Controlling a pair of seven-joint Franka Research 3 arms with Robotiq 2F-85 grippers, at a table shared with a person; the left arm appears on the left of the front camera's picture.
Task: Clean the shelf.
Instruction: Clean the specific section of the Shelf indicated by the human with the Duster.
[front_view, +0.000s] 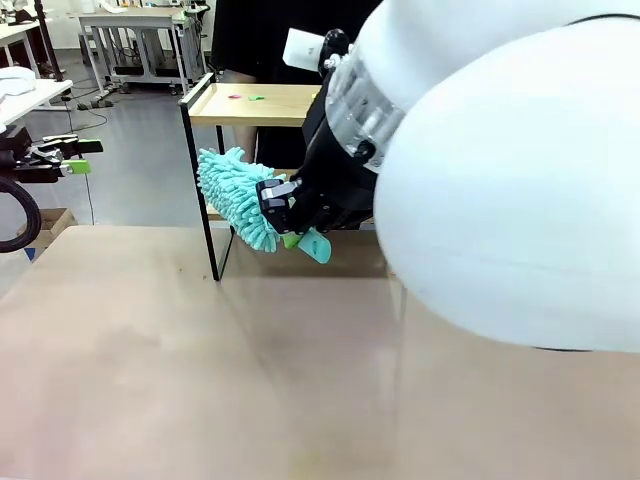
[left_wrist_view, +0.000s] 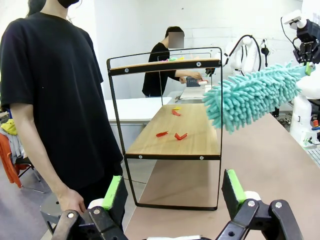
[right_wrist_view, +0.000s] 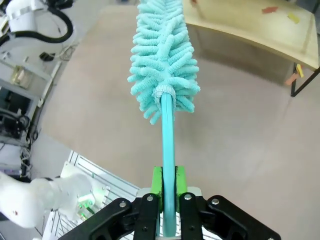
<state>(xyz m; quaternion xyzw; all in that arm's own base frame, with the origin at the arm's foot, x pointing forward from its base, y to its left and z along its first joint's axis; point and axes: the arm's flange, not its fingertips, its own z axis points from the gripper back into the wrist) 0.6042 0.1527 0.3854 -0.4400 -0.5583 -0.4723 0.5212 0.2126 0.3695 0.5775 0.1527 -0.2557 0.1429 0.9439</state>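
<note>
A: What's the risk? The right claw (right_wrist_view: 167, 200) is clamped on the duster (right_wrist_view: 162, 60) by its thin handle. Pressing on the shelf (left_wrist_view: 150, 145), which stands on the tabletop (front_view: 150, 350) beside the person, might twist it loose.

B: The left claw (left_wrist_view: 174, 192) gapes wide, empty. Its view shows red scraps (left_wrist_view: 181, 135) on the lower board. From the front, the arm probably hides them.

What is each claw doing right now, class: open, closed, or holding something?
Left claw: open, empty.
Right claw: closed on the teal duster handle.
</note>
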